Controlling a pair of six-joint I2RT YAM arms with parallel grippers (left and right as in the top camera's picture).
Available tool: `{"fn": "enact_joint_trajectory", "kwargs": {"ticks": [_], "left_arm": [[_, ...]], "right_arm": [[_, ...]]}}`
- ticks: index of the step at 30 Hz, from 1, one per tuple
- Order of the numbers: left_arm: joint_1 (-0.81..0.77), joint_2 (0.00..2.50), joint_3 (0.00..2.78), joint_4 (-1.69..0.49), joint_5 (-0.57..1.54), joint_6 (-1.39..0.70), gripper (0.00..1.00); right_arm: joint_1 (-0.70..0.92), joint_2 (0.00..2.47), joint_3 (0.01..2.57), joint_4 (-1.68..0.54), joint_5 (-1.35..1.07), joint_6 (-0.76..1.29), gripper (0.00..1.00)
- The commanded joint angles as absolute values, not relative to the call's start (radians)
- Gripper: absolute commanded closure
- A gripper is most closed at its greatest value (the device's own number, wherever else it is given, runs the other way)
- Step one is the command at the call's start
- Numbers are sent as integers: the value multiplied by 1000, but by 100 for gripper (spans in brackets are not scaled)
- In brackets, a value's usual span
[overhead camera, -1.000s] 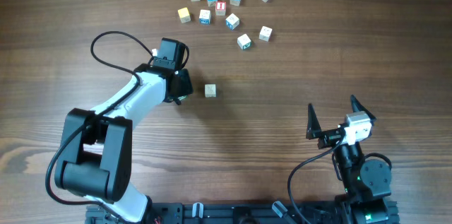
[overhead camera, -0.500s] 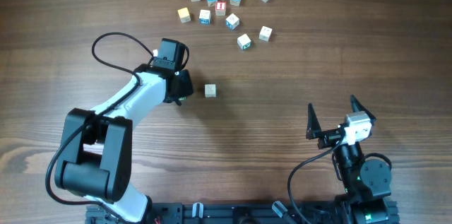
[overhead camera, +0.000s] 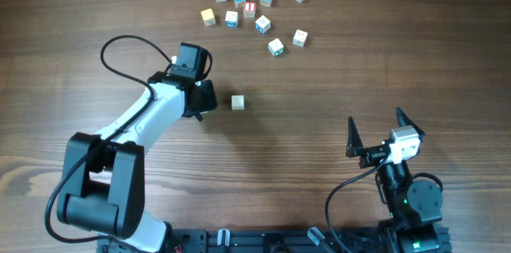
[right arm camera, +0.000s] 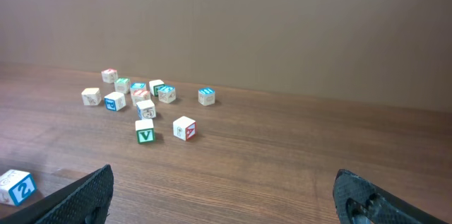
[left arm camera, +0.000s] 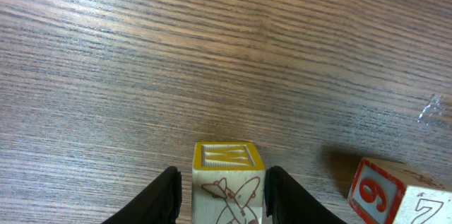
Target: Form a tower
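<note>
My left gripper (left arm camera: 222,197) is closing on a pale wooden cube (left arm camera: 227,180) with a yellow-framed W on top and a brown plane drawing on its near face. A black finger (left arm camera: 164,197) stands at each side of it. In the overhead view the left gripper (overhead camera: 204,97) hides this cube. A single cube (overhead camera: 238,103) sits just right of it on the table; in the left wrist view it shows a red 9 (left arm camera: 390,194). No tower is in view. My right gripper (overhead camera: 374,119) stands open and empty near the front right.
Several loose letter cubes (overhead camera: 251,7) lie scattered at the back of the wooden table (overhead camera: 335,77); the right wrist view shows them far ahead (right arm camera: 145,104), with a blue 2 cube (right arm camera: 15,186) at the lower left. The left arm's black cable (overhead camera: 128,45) loops beside it.
The left arm's elbow and rear link have shifted a little to the left. Its gripper stays at the same spot. The right arm and the cubes have not moved.
</note>
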State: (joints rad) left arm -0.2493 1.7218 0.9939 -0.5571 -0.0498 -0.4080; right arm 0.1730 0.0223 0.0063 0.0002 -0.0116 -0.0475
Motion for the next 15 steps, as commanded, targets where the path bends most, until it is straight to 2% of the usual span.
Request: {"fn": "enact_joint_trajectory", "kwargs": {"ticks": [1,8,11,15], "left_arm": [[-251,1703,1008,-571,-28,-397,59],[-257,1704,974,-539,-19,-400,69],[-257,1704,974,-543,-19,-400,66],[-257,1700,994,-529,-19,-397,78]], "right_arm": [[169,18,5,5,-25,-52,0],[169,18,5,5,-25,-52,0],[169,18,5,5,-25,-52,0],[169,18,5,5,-25,-52,0]]}}
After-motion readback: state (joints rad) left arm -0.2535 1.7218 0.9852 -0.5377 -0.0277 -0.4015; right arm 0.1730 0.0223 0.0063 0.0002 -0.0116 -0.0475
